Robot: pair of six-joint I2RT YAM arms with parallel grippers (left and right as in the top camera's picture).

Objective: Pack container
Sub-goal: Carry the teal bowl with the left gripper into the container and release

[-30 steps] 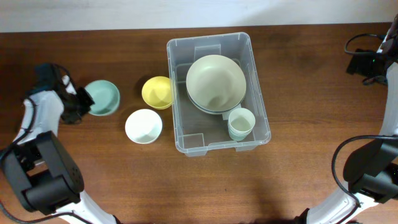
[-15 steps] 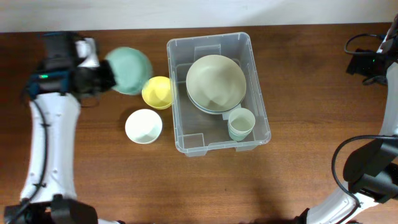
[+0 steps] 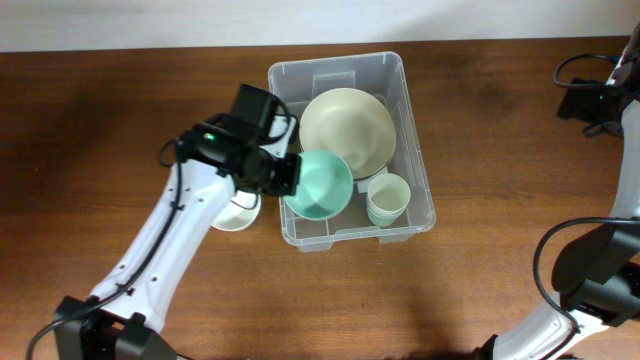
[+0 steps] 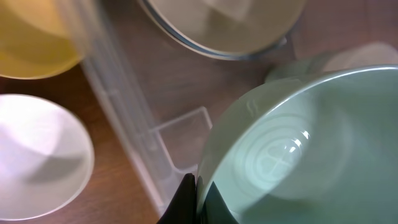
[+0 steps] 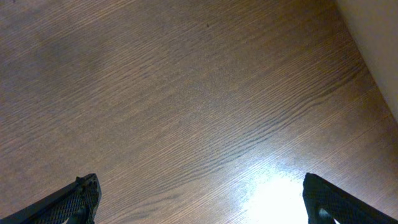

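Observation:
The clear plastic container point(image 3: 413, 143) stands at the table's middle; its wall also shows in the left wrist view point(image 4: 127, 146). Inside lie a large pale green bowl point(image 3: 347, 131) on stacked dishes and stacked pale cups point(image 3: 388, 199). My left gripper point(image 3: 286, 172) is shut on the rim of a teal bowl point(image 3: 318, 185) and holds it over the container's front left part; the left wrist view shows the bowl point(image 4: 305, 149) pinched in the jaws point(image 4: 198, 199). My right gripper point(image 5: 199, 199) is open over bare wood at the far right.
A white bowl point(image 3: 232, 212) and a yellow bowl point(image 4: 34, 31) sit on the table left of the container; in the overhead view my left arm hides the yellow one. Cables and the right arm point(image 3: 597, 100) lie at the far right edge.
My left gripper lifted the teal bowl from the table's left side and carried it right, past the yellow bowl, to above the container. The right arm has not moved.

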